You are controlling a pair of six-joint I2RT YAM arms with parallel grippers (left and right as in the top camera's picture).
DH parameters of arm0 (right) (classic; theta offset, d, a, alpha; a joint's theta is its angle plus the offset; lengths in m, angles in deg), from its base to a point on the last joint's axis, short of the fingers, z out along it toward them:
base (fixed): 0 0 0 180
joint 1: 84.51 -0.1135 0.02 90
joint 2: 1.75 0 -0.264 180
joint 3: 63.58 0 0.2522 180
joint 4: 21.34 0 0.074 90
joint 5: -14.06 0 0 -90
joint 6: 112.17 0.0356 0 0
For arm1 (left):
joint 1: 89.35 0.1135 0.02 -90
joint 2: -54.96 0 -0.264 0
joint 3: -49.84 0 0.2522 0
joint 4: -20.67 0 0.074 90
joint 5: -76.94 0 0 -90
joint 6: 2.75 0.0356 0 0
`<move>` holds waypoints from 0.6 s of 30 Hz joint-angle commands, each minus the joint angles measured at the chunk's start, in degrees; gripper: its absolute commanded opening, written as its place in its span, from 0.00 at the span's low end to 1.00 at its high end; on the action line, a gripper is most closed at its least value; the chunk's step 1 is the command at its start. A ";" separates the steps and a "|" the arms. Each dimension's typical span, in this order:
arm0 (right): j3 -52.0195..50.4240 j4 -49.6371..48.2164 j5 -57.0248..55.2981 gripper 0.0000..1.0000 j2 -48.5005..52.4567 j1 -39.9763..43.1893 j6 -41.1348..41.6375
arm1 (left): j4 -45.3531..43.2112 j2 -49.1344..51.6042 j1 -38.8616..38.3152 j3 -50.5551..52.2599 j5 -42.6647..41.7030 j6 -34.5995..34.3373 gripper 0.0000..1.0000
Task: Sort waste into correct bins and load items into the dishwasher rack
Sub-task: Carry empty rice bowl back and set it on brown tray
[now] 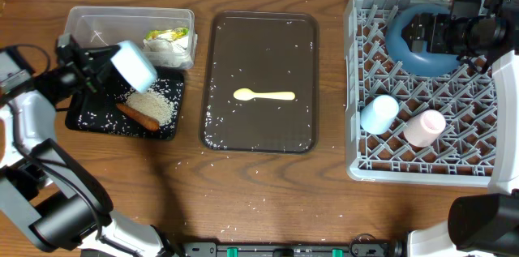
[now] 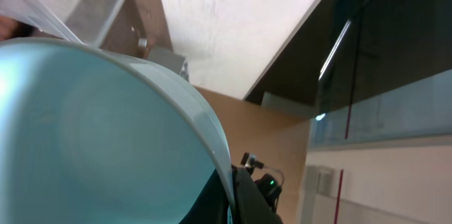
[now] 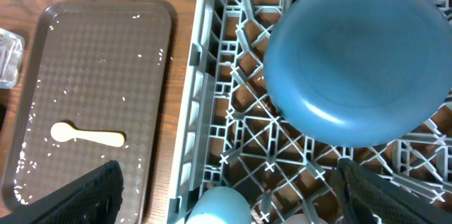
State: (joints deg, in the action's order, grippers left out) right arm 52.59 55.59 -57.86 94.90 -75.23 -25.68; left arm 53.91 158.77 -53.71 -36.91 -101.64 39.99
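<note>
On the right side of the table (image 1: 268,184): 1 grey dishwasher rack (image 1: 353,87), biggest item. Three pieces are in it.

Centre: 1 dark brown serving tray (image 1: 259,54). Left: 1 clear tub (image 1: 105,26) at the back, and 1 black tray (image 1: 89,119) touching its front edge.

Bowls: 2. The dark blue bowl (image 3: 353,61) sits upside down in the rack's back half. The white bowl (image 1: 134,65) is in my left gripper (image 1: 105,64), clamped tight on the rim and tipped on its side above the black tray's back edge, just beside the tub. My left wrist view is mostly bowl interior.

My right gripper (image 3: 229,171) hangs over the rack by the blue bowl, fingers spread wide, nothing in them.

Cups: 2, both lying in the rack's front half: light blue cup (image 1: 379,113) and pink cup (image 1: 425,126), just beside each other.

Spoon: 1, yellow spoon (image 1: 263,95), lying mid serving tray.

Waste: 1 paper wad (image 1: 166,46) and 1 yellow-green wrapper (image 1: 166,34) in the tub's right end. 1 carrot piece (image 1: 139,116) and 1 rice heap (image 1: 154,103) on the black tray. Loose grains are scattered on both trays and the table, too many to count.

Surface: brown wood grain. Room, from the left wrist view: pale sloped panel, dark glass-like panels, no more detail.
</note>
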 commanded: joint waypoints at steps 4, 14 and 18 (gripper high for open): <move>-0.48 -0.37 0.63 0.99 -0.07 -0.35 0.68 | 0.15 -0.90 -9.55 0.02 -0.61 7.45 0.06; -0.48 -0.55 0.55 0.99 -0.07 -3.28 0.66 | 2.25 -0.90 -33.88 0.02 19.12 11.63 0.06; -0.48 -0.52 0.50 0.98 -0.07 -4.26 0.66 | 10.54 -0.90 -43.69 0.02 38.91 13.77 0.06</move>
State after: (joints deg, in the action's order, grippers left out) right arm 52.52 55.18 -57.75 94.90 -78.66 -25.51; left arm 61.80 158.77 -92.74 -36.91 -80.17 50.65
